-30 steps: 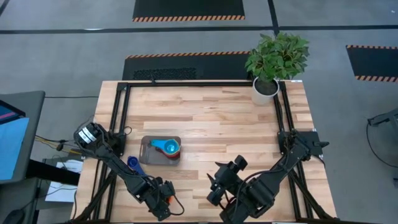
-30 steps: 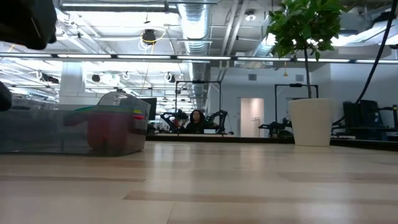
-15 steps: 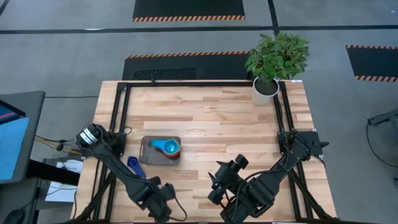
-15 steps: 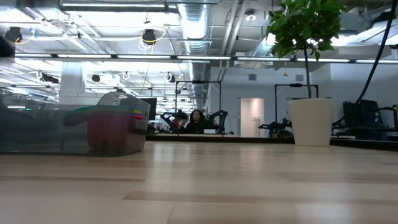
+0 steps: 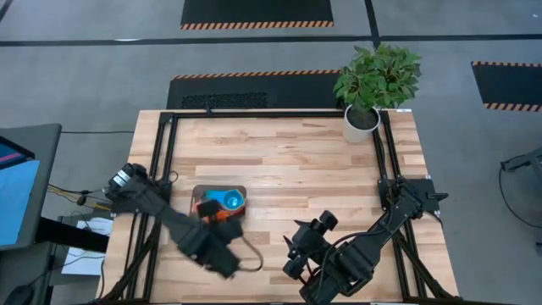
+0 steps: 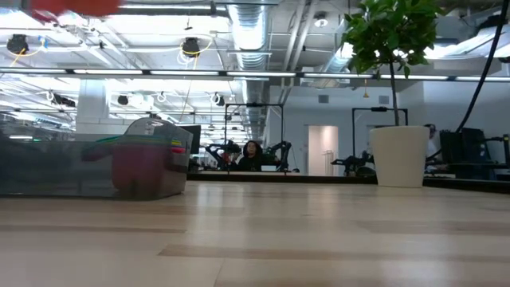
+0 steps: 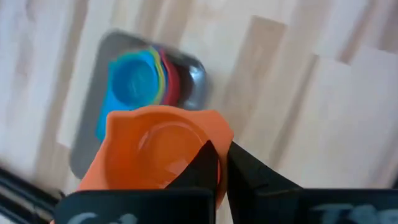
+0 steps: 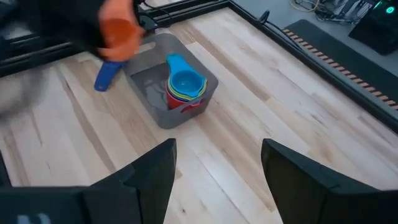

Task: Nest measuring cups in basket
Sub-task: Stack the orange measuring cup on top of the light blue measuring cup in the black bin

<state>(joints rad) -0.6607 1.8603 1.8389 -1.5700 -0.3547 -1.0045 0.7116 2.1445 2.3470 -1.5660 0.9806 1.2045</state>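
Note:
The dark grey basket (image 5: 198, 193) stands left of the table's middle. It holds nested measuring cups with the light blue one (image 5: 230, 200) on top, over yellow and red ones (image 8: 186, 96). My left gripper (image 7: 222, 160) hangs above the basket's near side, shut on an orange cup (image 7: 155, 149). This cup also shows in the high view (image 5: 220, 214) and the right wrist view (image 8: 119, 31). A dark blue cup (image 8: 106, 76) lies on the table by the basket's left side. My right gripper (image 8: 217, 180) stands open over the table's near middle and holds nothing. My left gripper pinches the orange cup's rim wall (image 7: 214, 140), with one finger inside the bowl and the other outside it. The fingers come from above, pointing steeply down. The cup is lifted clear, high over the basket (image 7: 194, 70), with its mouth facing up.
A white pot with a green plant (image 5: 362, 119) stands at the far right corner. Black frame rails (image 5: 161, 161) run along the table's edges. Bare wood (image 5: 305, 169) lies between the basket and the pot.
My left gripper has risen from the table's near edge with the orange cup. It has carried the cup toward the far edge, to a place above the basket. The cup is now well clear of the table. The right arm has kept still.

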